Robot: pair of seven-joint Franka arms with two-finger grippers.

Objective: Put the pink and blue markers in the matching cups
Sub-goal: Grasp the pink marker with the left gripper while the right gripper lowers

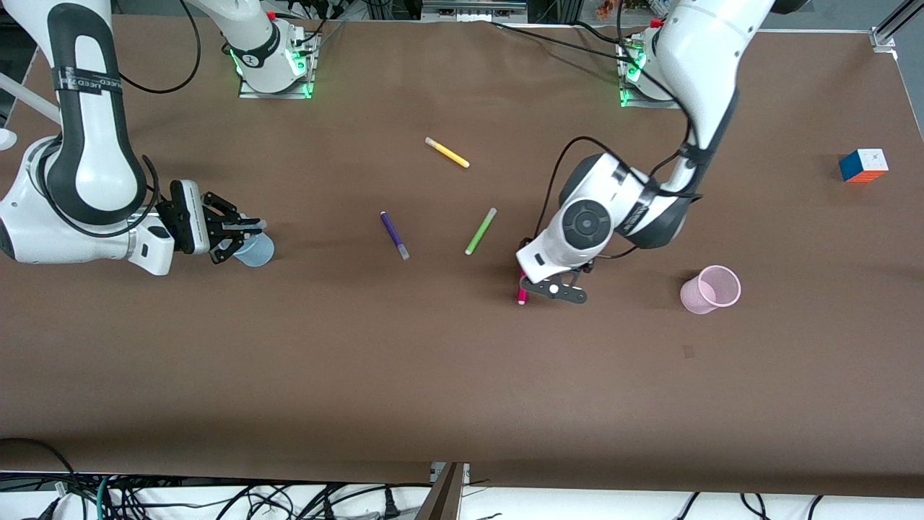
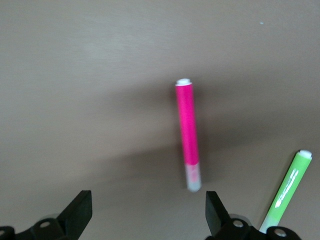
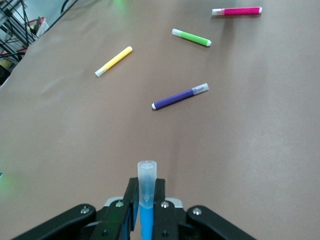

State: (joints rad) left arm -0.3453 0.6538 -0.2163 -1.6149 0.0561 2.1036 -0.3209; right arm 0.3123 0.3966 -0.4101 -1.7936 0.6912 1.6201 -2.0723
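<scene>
While right pincer (image 3: 145, 210) grips blue marker (image 3: 146, 187), left pincer (image 2: 147, 212) gapes

- White lettering on a black band (image 1: 85, 83) around the right arm, at about ten o'clock in the front view; upside down and too small to make out.
- White print along the lime green marker (image 2: 286, 191), at about four o'clock in the left wrist view; blurred, not legible.
- No word or number readable with certainty.

Matt brown table covering (image 1: 433, 375) (cloth-like), translucent plastic pink cup (image 1: 710, 289).
</scene>
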